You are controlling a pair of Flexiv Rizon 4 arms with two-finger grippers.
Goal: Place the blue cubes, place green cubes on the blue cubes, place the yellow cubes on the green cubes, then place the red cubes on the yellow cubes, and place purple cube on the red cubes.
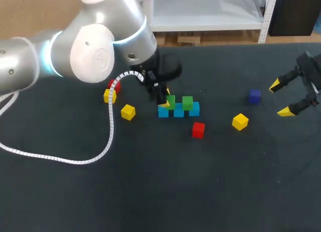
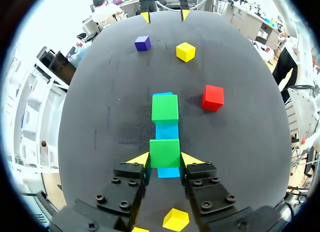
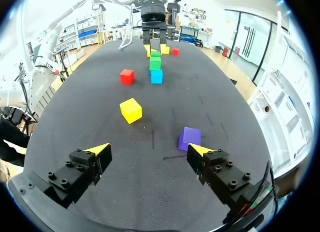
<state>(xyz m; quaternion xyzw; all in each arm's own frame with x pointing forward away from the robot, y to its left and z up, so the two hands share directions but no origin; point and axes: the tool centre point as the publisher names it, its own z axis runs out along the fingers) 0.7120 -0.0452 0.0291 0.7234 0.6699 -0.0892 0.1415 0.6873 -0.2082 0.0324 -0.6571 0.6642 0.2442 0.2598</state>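
At mid-counter (image 1: pixel 150 182), seating a green cube (image 2: pixel 164 153) on the blue cubes (image 1: pixel 179 111), pinched in the left gripper (image 2: pixel 165 160), beside the other green cube (image 1: pixel 187 102). Next, probably: release, rise straight, fetch a yellow cube (image 1: pixel 128 111). Right gripper (image 1: pixel 280 97) wide, idle at right.

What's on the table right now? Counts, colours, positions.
blue cubes: 3, blue, in a row with small gaps mid-table
green cubes: 2, green, on top of the blue row
yellow cubes: 3, yellow, loose on the table, two left of the row, one right of it
red cubes: 2, red, one on the robot's side of the row, one at left partly behind the cable
purple cube: 1, purple, right of the row, near the right gripper
table: 1, dark
cable: 1, white, ribbed, lying on the table at left
left gripper: 1, yellow tips, shut on one green cube on the row
right gripper: 1, yellow tips, open, empty, at the table's right
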